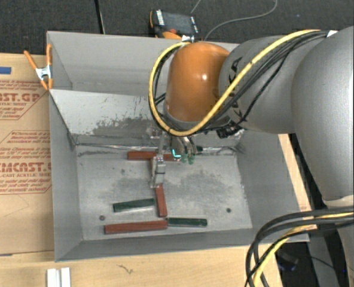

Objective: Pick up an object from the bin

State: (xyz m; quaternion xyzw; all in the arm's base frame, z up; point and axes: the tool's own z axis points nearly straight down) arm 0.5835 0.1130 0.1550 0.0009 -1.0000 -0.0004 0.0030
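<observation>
Underneath, slim red-brown bars (135, 226), scuffed grey metal bin (216, 190).

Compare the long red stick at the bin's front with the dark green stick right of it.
The red stick is reddish brown; the green stick is dark green. The red stick is longer than the green stick. Both are thin bars lying flat.

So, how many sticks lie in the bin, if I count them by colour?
Red-brown sticks: 3 (this one near the back wall, one in the middle, one long at the front)
Dark green sticks: 2 (this one left of the middle, one at the front right)
Total: 5
</observation>
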